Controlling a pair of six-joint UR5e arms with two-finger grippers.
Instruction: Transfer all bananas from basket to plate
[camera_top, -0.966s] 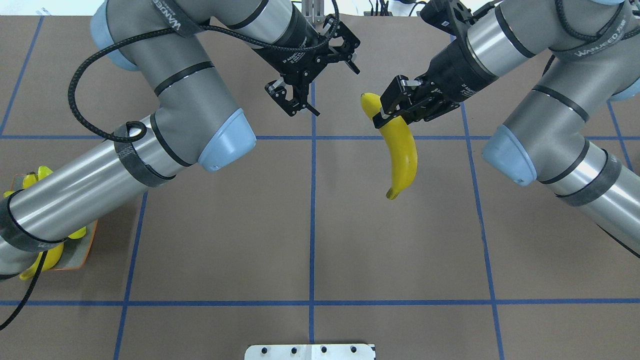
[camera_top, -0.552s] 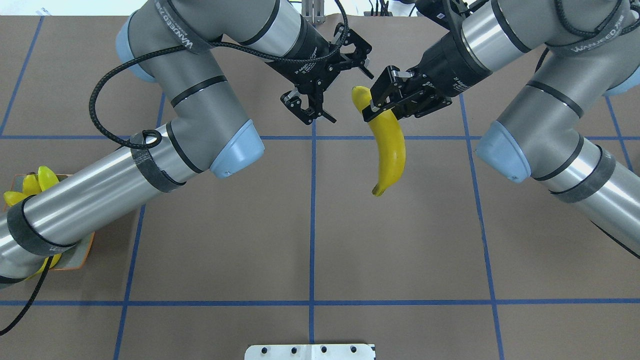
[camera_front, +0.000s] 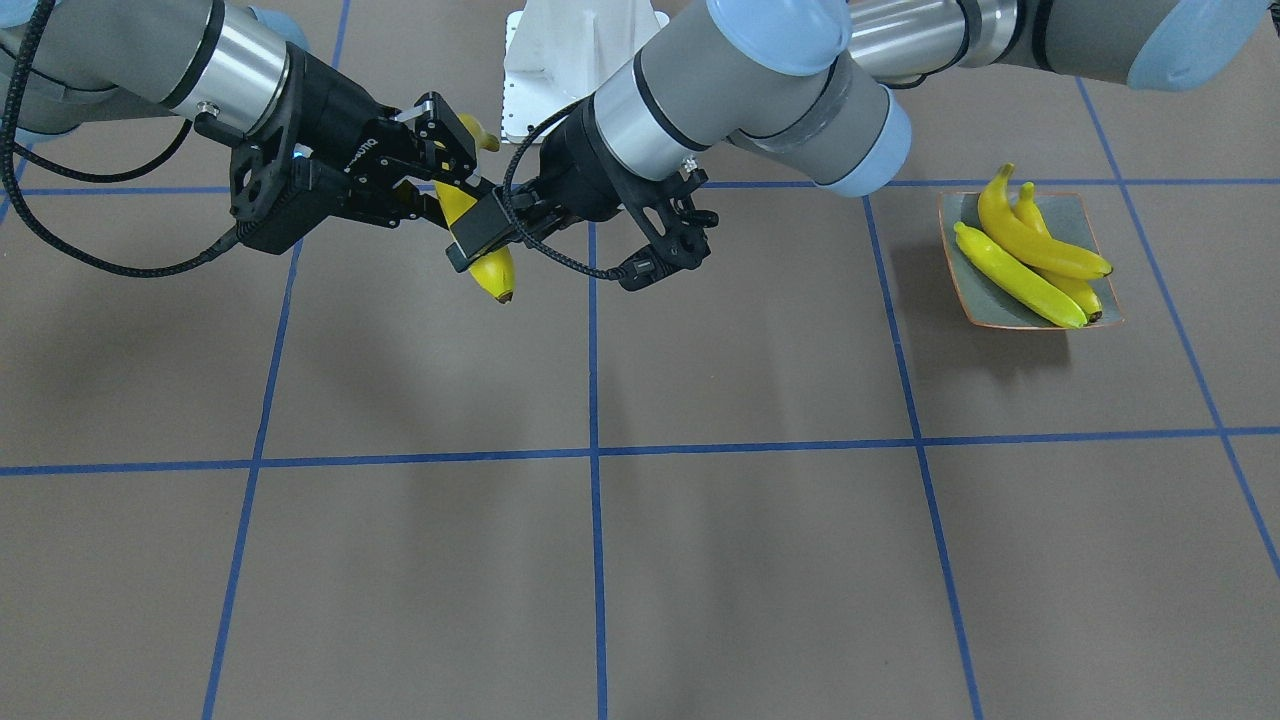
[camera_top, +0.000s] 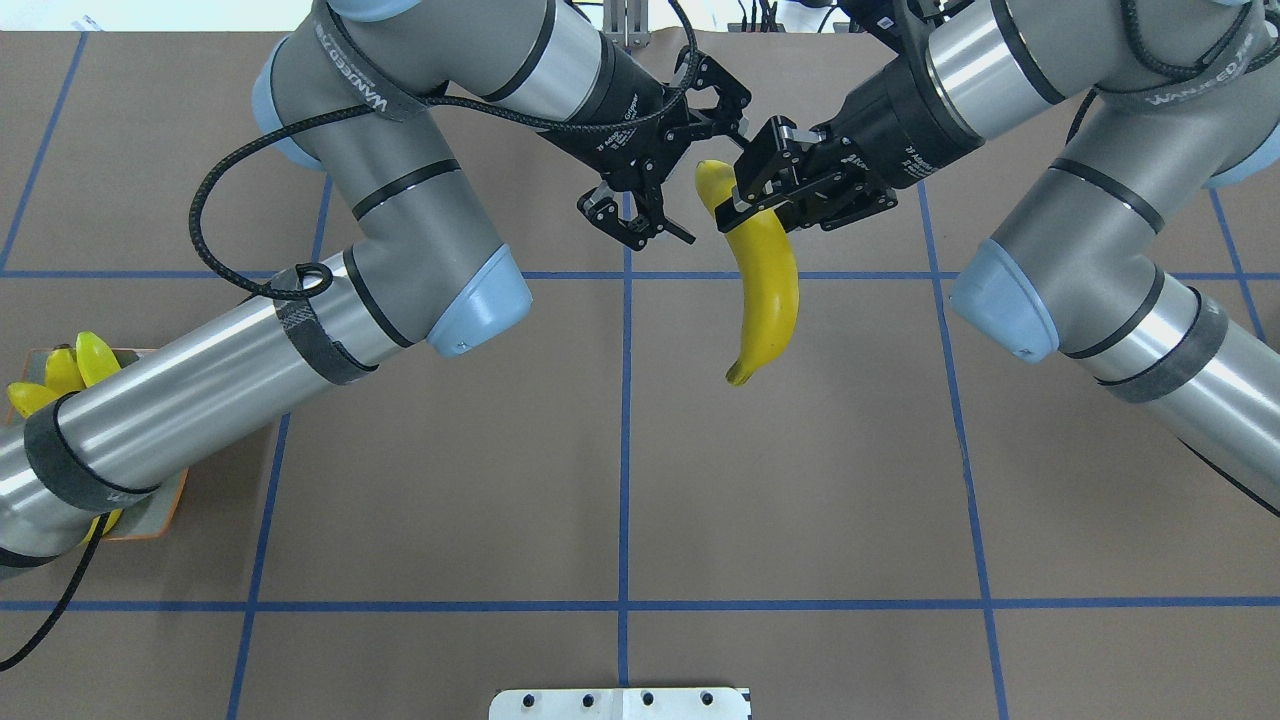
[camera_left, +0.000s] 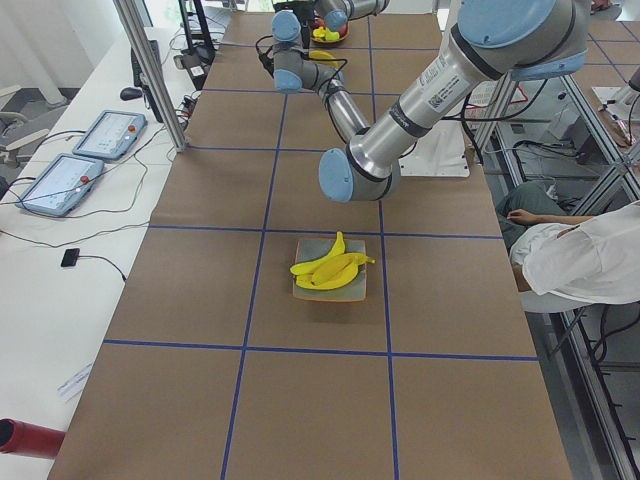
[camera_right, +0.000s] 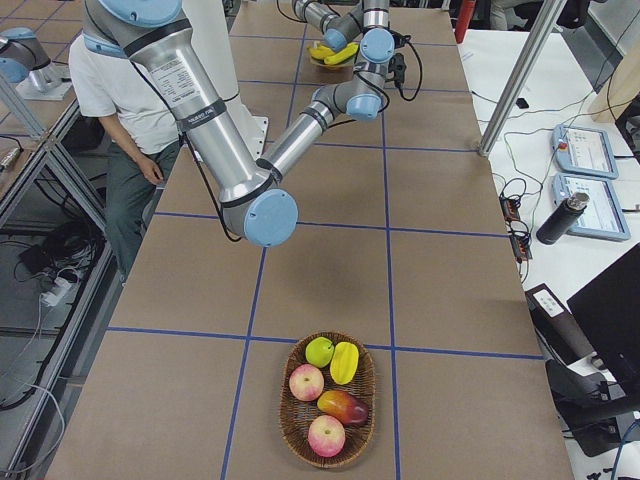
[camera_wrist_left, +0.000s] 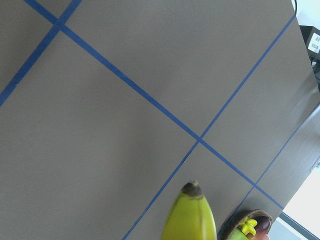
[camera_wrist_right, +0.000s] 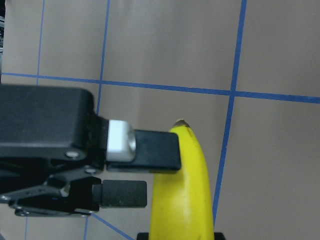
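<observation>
"So why is that banana (camera_top: 768, 290) hanging over the middle of the worktop (camera_top: 450, 480) instead of sitting on the plate?"

"Reach, I reckon. The basket (camera_right: 285, 415) sits at my right arm's end and the plate (camera_front: 1072, 212) at my left arm's end, well apart, so the arms meet between them. My right claw (camera_top: 750, 200) is clamped on the fruit close to one end. That leaves the long body hanging free and gives the other arm room."

"And the left claw?"

"My left claw (camera_top: 712, 180) is spread wide, just beside the gripped end. From overhead I can't tell whether it touches the skin; I'd say not. (My left wrist camera catches only the dark tip poking in at the bottom edge.)"

"How does the fruit look?"

"Glossy, bright yellow and evenly curved, with a small dark tip at the free end. I see no bruising. It's held aloft, clear of the worktop."

"How far along are we?"

"Three bananas (camera_front: 1020, 250) lie on the plate, packed close and filling most of it. In the basket I see apples (camera_right: 306, 382) and the like but no banana, so I judge this one the last. The next step calls for the left claw to close before the right lets go."
</observation>
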